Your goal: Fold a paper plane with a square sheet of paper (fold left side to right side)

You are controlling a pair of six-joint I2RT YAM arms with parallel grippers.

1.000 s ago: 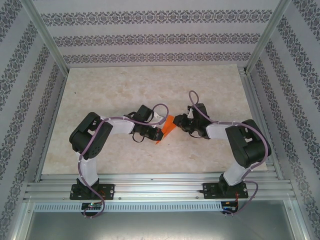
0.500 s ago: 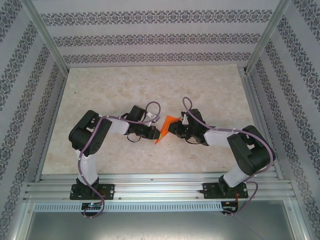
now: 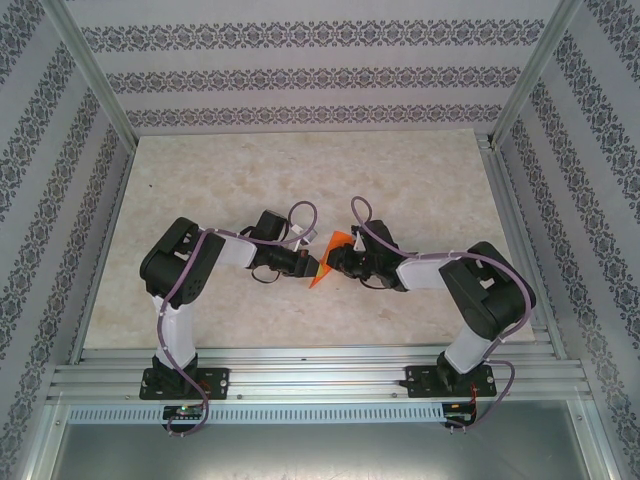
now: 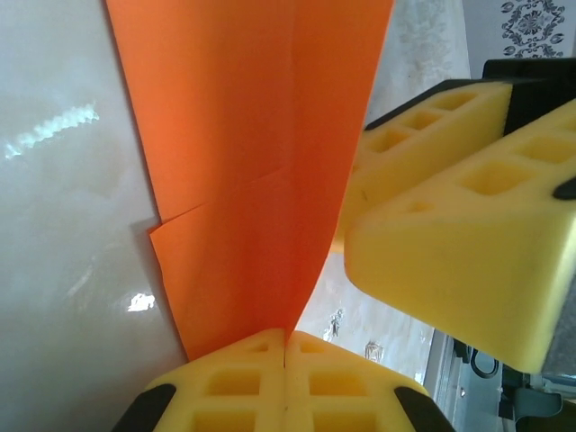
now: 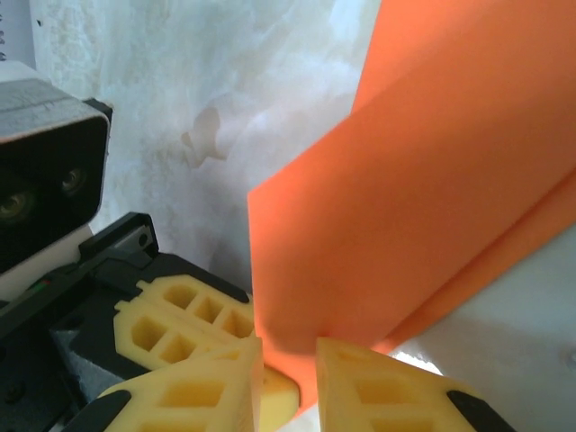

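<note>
The orange sheet of paper (image 3: 322, 276) is folded into layered flaps and stands up off the table as a narrow pointed wedge between the two grippers. In the left wrist view my left gripper (image 4: 286, 344) is shut on the lower edge of the paper (image 4: 261, 135), its yellow fingers pressed together. My right gripper (image 3: 334, 262) faces the left gripper (image 3: 311, 266) from the right. In the right wrist view the right gripper (image 5: 288, 373) has its fingers a little apart, with the corner of a paper flap (image 5: 405, 225) reaching into the gap.
The marble-patterned table top (image 3: 240, 180) lies under both arms, with patterned walls around it. An aluminium rail (image 3: 320, 370) runs along the near edge. The right gripper's yellow fingers (image 4: 450, 243) sit close beside the paper in the left wrist view.
The right gripper has moved left, up to the paper and the left gripper, and its fingers have narrowed. The left gripper has kept its hold and shifted slightly.
</note>
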